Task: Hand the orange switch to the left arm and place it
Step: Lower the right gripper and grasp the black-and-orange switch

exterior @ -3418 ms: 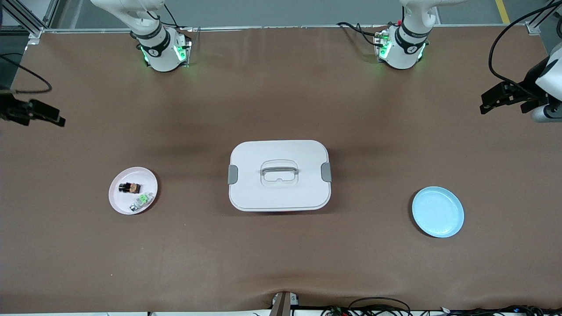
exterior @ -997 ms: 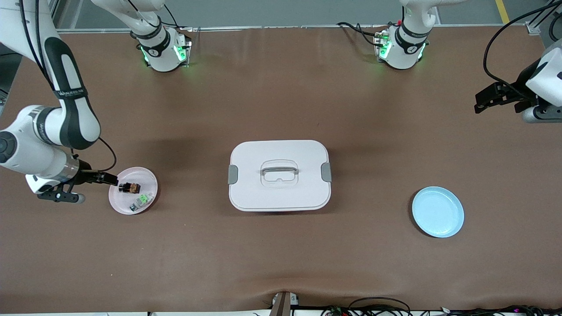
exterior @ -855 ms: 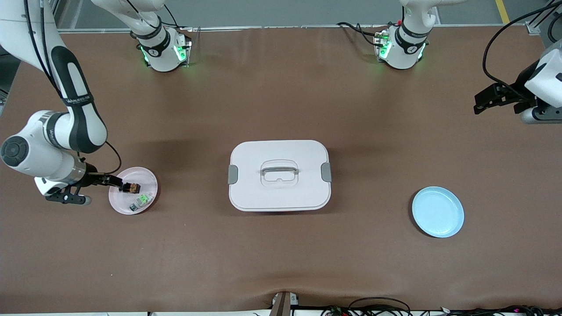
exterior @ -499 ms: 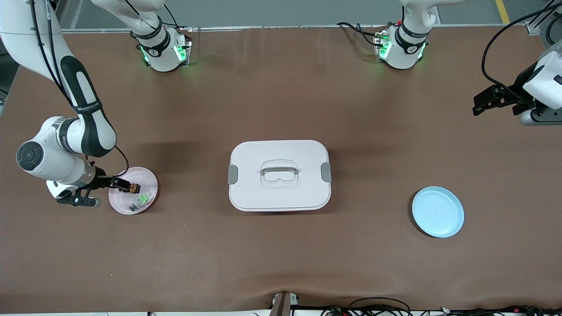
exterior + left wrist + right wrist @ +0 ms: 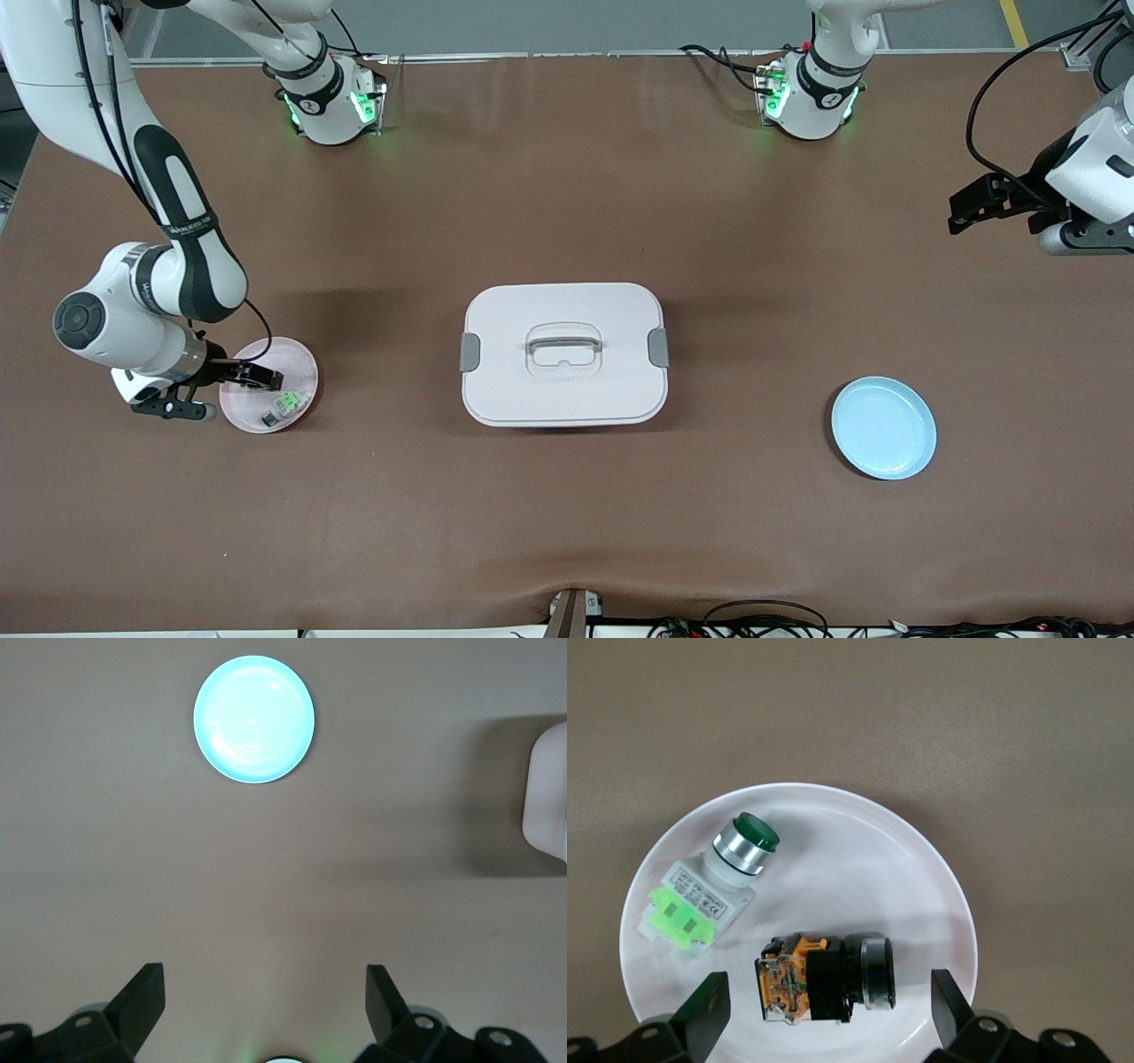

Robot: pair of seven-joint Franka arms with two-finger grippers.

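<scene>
We are bringing our right gripper (image 5: 824,1014), fingers spread, down around the small black-and-orange switch (image 5: 826,978) lying on the pale pink round plate (image 5: 297,361), readying the pickup, while our left gripper (image 5: 264,1014) is waiting, spread.

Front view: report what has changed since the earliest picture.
The right arm swung in from the table's edge; the right gripper now hangs open over the pink plate, straddling the orange switch without gripping it. The left gripper drifted slightly. Box, blue plate and green switch stayed put.
</scene>
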